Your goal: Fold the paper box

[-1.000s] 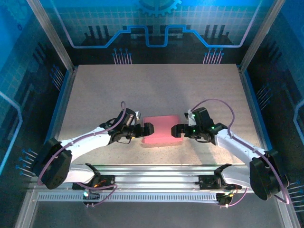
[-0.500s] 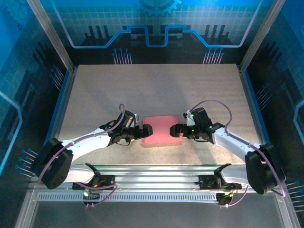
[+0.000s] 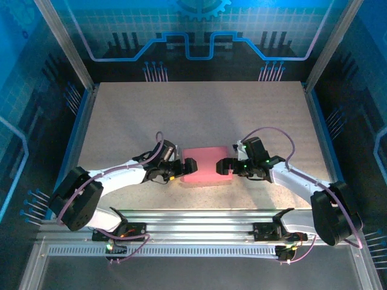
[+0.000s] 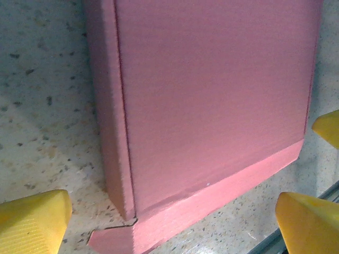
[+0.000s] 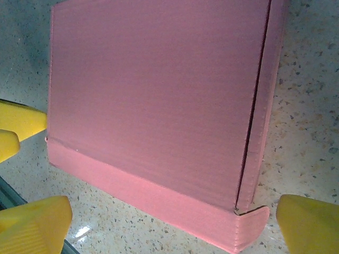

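Note:
The paper box (image 3: 205, 163) is a shallow pink box lying closed on the table between both arms. In the left wrist view the paper box (image 4: 212, 90) shows its lid, left side wall and a near flap sticking out at the corner. In the right wrist view the paper box (image 5: 159, 95) shows its right side wall and a rounded flap corner. My left gripper (image 3: 189, 166) stands open at the box's left end, yellow fingertips (image 4: 33, 219) straddling the near corner. My right gripper (image 3: 225, 165) stands open at the right end, fingertips (image 5: 309, 222) apart, gripping nothing.
The speckled beige table (image 3: 199, 115) stretches behind the box. A metal rail (image 3: 199, 214) runs along the near edge close to the box. Blue side walls (image 3: 75, 133) fence the table. The opposite gripper's yellow fingers (image 5: 18, 124) show past the box.
My left arm has lowered its gripper a little at the box's left end. The right gripper and the box have barely moved.

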Robot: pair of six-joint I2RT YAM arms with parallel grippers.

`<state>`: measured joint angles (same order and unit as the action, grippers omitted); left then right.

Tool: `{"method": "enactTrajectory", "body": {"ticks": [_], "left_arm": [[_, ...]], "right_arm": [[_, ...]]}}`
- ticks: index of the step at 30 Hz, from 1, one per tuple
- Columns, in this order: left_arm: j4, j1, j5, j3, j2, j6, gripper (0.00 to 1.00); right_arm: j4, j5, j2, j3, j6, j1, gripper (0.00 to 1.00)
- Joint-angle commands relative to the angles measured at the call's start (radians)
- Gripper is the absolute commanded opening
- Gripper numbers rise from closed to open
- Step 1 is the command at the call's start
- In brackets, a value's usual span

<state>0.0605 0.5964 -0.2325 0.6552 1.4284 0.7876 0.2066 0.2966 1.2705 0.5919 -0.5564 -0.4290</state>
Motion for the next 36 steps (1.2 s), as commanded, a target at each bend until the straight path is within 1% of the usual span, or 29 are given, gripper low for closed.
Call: {"method": "enactTrajectory", "body": {"ticks": [1, 6, 22, 28, 36], "left_arm": [[-0.039, -0.007, -0.033, 0.041, 0.012, 0.003, 0.99], [-0.039, -0.006, -0.033, 0.06, 0.027, -0.007, 0.99], [-0.092, -0.006, -0.083, 0.063, 0.053, 0.018, 0.99], [-0.088, -0.007, -0.099, 0.065, 0.018, 0.036, 0.99], [-0.006, -0.007, -0.116, 0.105, -0.065, 0.058, 0.99]], "right_arm": [[-0.03, 0.03, 0.025, 0.007, 0.023, 0.02, 1.0], [-0.055, 0.068, 0.065, 0.015, 0.023, 0.02, 1.0], [-0.114, 0.11, 0.083, 0.007, 0.021, 0.015, 0.99], [-0.097, 0.11, 0.034, 0.002, 0.023, 0.009, 0.99], [0.022, 0.079, -0.08, 0.052, 0.019, 0.01, 0.99]]}}
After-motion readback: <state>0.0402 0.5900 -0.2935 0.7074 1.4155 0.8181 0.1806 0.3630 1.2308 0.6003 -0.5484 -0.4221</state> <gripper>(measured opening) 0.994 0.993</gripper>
